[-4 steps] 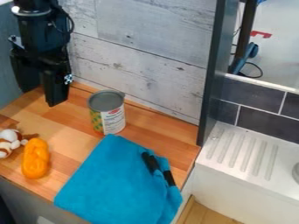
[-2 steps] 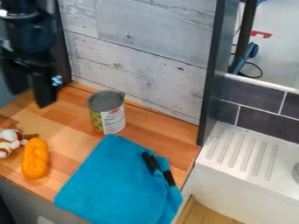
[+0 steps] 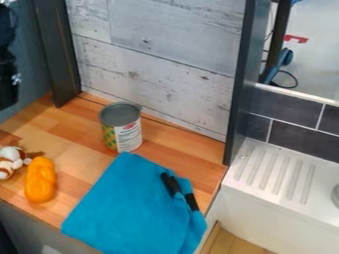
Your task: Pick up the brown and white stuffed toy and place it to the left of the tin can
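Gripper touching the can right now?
Apart. The camera view shows the gripper at the left edge, with the dark upright panel and a wide stretch of wooden counter showing between it and the can.

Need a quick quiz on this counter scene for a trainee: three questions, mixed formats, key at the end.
1. True or false: the can stands upright.
2. What lies on the blue cloth?
A) a white plate
B) two black pieces
C) a wooden spoon
3. Fill in the colour: the item beside the brown-and-white toy is ____.

Key: 1 true; 2 B; 3 orange.
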Action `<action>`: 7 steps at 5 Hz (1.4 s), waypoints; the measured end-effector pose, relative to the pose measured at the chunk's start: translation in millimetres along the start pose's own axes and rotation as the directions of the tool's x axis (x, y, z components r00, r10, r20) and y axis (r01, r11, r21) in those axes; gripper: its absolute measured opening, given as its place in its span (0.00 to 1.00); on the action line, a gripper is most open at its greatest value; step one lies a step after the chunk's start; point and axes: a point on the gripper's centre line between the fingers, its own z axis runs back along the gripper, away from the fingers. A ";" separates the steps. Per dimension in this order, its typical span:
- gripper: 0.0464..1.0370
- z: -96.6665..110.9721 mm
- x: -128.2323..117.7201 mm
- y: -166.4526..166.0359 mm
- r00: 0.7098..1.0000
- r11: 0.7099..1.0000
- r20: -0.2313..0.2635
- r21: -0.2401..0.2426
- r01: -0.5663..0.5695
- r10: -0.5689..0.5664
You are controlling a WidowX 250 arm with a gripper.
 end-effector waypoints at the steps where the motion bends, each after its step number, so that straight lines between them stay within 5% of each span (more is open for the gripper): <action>1: 0.96 -24.2 0.6 14.8 0.999 1.000 -0.038 0.014 -0.014 0.015; 5: 0.96 -103.5 11.0 26.1 0.995 0.989 0.020 -0.111 -0.093 0.096; 7: 0.96 -118.7 19.9 33.4 0.992 0.987 0.008 -0.103 -0.122 0.124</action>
